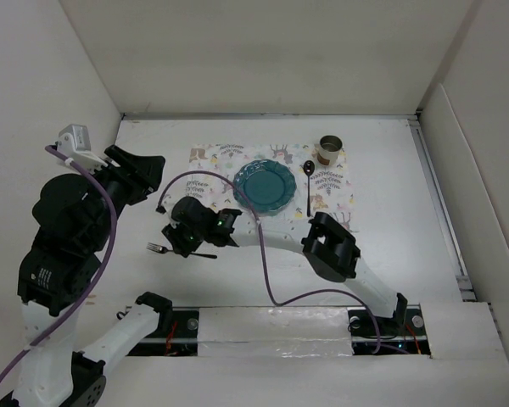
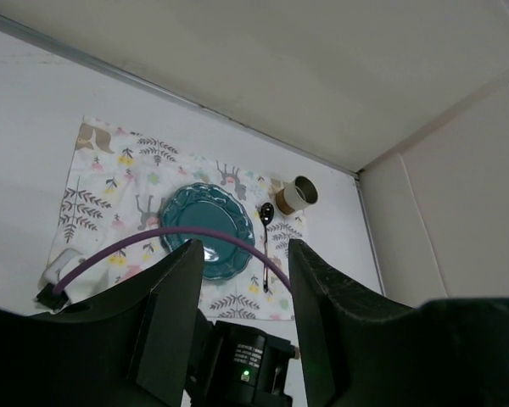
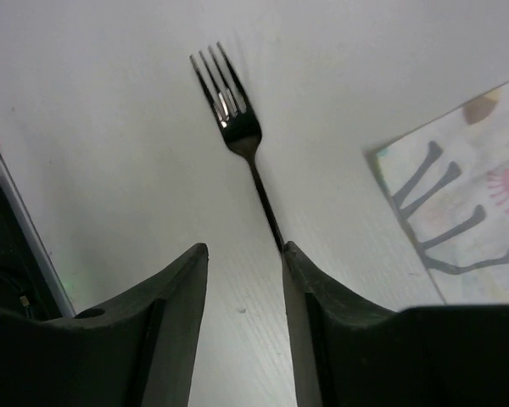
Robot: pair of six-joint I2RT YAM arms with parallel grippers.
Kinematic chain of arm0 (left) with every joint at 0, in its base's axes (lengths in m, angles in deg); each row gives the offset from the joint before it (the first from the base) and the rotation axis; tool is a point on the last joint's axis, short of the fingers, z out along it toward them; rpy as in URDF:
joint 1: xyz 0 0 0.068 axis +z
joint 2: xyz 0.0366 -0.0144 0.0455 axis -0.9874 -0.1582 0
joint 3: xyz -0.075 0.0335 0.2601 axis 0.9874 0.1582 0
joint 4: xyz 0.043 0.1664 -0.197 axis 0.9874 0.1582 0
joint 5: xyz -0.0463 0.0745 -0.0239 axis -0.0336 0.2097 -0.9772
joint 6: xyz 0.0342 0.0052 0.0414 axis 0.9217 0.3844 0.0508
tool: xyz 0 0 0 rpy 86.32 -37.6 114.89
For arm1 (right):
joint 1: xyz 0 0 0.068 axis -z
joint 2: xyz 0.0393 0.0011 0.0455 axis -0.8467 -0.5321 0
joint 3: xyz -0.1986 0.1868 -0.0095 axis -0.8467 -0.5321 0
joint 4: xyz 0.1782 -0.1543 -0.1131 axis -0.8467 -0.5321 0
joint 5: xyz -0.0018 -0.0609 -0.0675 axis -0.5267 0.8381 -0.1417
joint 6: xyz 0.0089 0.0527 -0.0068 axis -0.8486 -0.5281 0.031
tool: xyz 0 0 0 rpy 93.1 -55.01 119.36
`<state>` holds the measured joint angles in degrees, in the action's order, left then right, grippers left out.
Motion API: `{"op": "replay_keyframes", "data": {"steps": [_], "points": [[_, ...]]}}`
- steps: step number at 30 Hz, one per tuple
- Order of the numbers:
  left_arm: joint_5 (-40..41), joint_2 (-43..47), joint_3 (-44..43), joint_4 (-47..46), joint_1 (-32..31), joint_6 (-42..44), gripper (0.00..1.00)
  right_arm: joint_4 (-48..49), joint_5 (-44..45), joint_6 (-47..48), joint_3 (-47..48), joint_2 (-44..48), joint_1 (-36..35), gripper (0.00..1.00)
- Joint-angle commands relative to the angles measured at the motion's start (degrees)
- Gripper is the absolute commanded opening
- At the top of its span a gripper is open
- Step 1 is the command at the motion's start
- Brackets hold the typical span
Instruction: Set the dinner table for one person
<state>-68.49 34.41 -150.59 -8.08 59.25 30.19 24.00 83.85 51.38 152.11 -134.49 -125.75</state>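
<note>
The white dinner table (image 1: 390, 220) carries a printed placemat (image 1: 339, 191) with a teal plate (image 1: 265, 186), a black spoon (image 1: 309, 182) and a small brown cup (image 1: 330, 151). A black fork (image 1: 159, 248) lies on the bare table left of the mat. My right gripper (image 1: 182, 237) is low over the fork's handle. In the right wrist view the gripper (image 3: 244, 250) is open, the fork (image 3: 229, 119) lies ahead, and its handle runs under the right fingertip (image 3: 290, 254). My left gripper (image 1: 155, 174) is open and empty, raised at the left (image 2: 246, 250).
White walls enclose the table at the back and on both sides. The right arm's purple cable (image 1: 267, 271) loops over the table near the plate. The left wrist view shows the plate (image 2: 205, 222), spoon (image 2: 265, 237) and cup (image 2: 299, 195) on the mat (image 2: 93, 195).
</note>
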Motion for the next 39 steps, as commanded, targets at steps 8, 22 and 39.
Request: {"op": "replay_keyframes", "data": {"steps": [8,22,39], "points": [[2.18,-0.98,1.01,-3.28,0.2,2.42,0.41,-3.91,-0.48,6.62,8.49,-6.36,0.49,0.48],[3.15,-1.07,1.98,-3.9,0.2,2.77,0.41,-3.29,0.58,8.56,5.23,-7.24,-0.57,0.46],[4.12,-0.72,2.86,-3.64,0.2,2.51,0.41,-0.83,9.01,-5.73,7.23,-2.24,-0.76,0.0]]}}
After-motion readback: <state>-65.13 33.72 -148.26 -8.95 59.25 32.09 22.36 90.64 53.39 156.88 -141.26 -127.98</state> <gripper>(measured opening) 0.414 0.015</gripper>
